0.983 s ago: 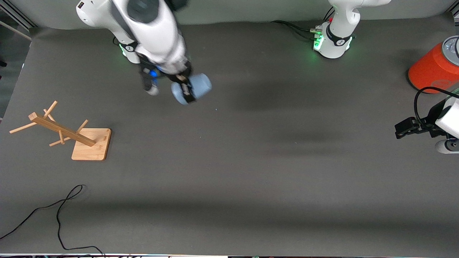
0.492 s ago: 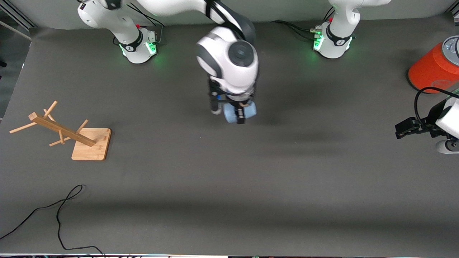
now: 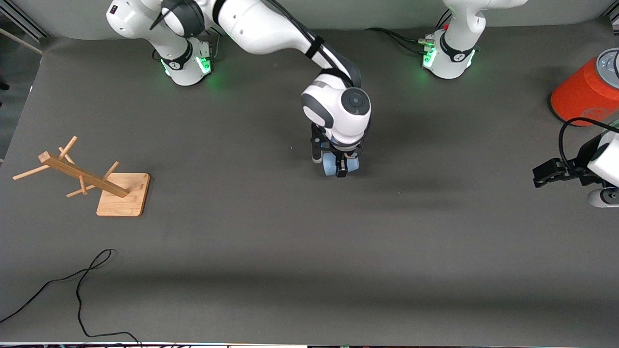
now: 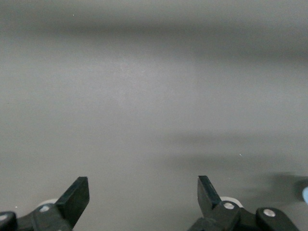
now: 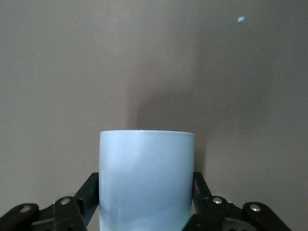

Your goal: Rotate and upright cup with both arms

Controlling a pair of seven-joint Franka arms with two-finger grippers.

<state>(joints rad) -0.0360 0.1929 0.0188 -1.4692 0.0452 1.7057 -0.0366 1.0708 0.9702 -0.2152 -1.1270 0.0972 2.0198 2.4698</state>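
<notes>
Right gripper clamped on cup, fingers on opposite sides of its wall, cup lying sideways, over mid-table, between the two bases' ends. Can't tell if cup touches the surface. Left gripper spread wide, empty, waiting at table edge on left arm's end, near orange-red can. Step in hand, my read: lower cup to set it down on the table. Next: right gripper opens, releases cup, left arm stays still.
</notes>
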